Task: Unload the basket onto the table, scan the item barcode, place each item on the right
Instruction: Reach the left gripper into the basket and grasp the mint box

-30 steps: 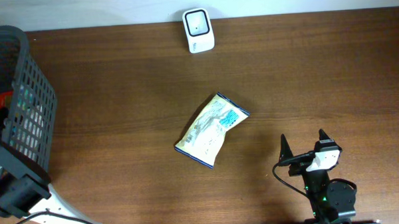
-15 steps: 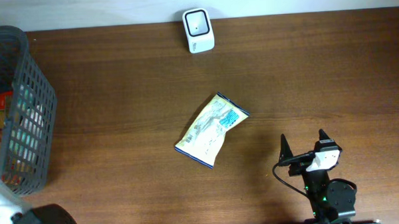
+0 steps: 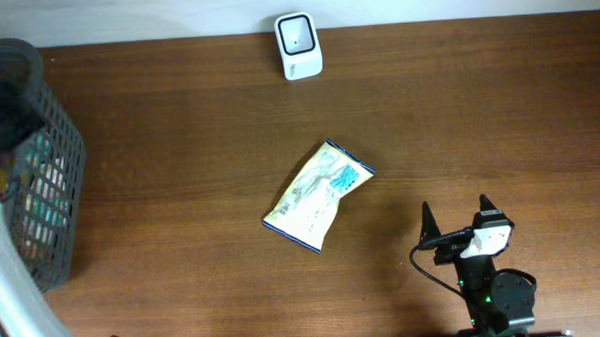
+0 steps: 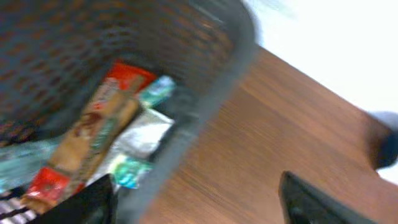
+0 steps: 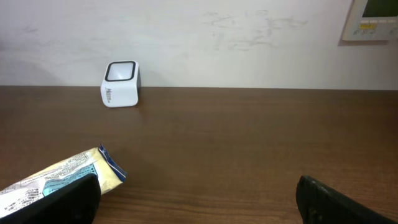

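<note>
The main risk is a scan that never registers. The snack packet (image 3: 319,196) lies flat and alone in the middle of the table (image 3: 478,102), well apart from the white barcode scanner (image 3: 298,32) at the far edge. Whether its barcode is on the upper or the hidden face cannot be told. If it is lifted without checking, the code could face away from the scanner window. The crinkly, slightly puffed film could also slip or crumple in a pinch near one end, creasing the code.

A second risk sits on the left. The left arm (image 3: 14,289) is smeared with motion beside the grey mesh basket (image 3: 71,146), close enough that a swing could clip the rim and shove the basket. The wrist view looks down over that rim at other wrapped snacks, among them a red-wrapped bar (image 4: 93,130).

The left fingers (image 4: 311,202) look spread wide with nothing between them, though the blur makes this less than certain. The right arm is low at the near right of the table, pointing towards the scanner. The right fingers (image 5: 336,199) are spread fully and empty, with the packet just ahead and to their left, not touched
</note>
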`<state>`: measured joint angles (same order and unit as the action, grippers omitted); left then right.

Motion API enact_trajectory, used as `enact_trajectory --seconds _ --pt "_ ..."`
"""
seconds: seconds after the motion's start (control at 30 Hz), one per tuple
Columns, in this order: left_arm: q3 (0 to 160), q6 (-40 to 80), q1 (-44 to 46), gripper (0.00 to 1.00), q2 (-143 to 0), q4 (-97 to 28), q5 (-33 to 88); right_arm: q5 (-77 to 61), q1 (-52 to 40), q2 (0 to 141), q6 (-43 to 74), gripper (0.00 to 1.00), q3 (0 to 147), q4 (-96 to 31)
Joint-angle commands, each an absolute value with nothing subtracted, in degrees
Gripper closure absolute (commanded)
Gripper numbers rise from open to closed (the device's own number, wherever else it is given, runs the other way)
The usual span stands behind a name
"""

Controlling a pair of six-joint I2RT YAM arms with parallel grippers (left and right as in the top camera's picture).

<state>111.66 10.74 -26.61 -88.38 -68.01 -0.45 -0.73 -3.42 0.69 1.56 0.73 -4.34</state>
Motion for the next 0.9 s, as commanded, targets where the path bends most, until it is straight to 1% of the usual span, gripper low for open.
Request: enact_trajectory --seconds 0.0,0.07,0.13,0.23,0.4,0.53,0.57,0.6,0.73,0.83,0.87 --pt "112.12 14.13 -33.80 0.00 -89.08 -66.63 -1.98 -0.45 -3.73 0.32 2.17 0.01 0.32 -4.51" --pt "112.07 14.15 -38.52 0.00 -92.36 -66.70 -1.69 -0.45 -3.73 0.32 2.17 0.01 0.32 -4.51" --pt "111.04 14.13 -40.91 0.01 -96.09 -67.02 0.21 -0.45 -3.73 0.32 2.17 0.01 0.32 -4.51" --pt "110.39 14.11 -42.83 0.07 -102.87 -70.91 0.84 -0.45 -3.73 0.32 2.17 0.01 0.32 -4.51" --pt "108.16 14.02 -43.20 0.07 -108.75 -72.03 0.80 -0.45 -3.73 0.32 2.17 0.01 0.32 -4.51" --pt "100.88 13.04 -43.42 0.05 -111.26 -66.92 0.62 -0.45 -3.73 0.32 2.17 0.01 0.32 -4.51" --pt "98.91 11.22 -43.42 0.05 -112.03 -65.06 1.15 -0.47 -3.73 0.32 2.17 0.01 0.32 -4.51" --pt "97.38 9.02 -43.40 0.05 -112.73 -63.57 2.33 -0.45 -3.73 0.32 2.17 0.01 0.32 -4.51" --pt "92.99 8.58 -43.42 0.07 -113.89 -59.94 2.79 -0.45 -3.73 0.32 2.17 0.01 0.32 -4.51" --pt "90.85 8.19 -43.24 0.12 -113.89 -57.67 2.85 -0.45 -3.73 0.32 2.17 0.01 0.32 -4.51" --pt "90.32 8.19 -43.24 0.16 -113.89 -57.08 2.83 -0.45 -3.73 0.32 2.17 0.01 0.32 -4.51"
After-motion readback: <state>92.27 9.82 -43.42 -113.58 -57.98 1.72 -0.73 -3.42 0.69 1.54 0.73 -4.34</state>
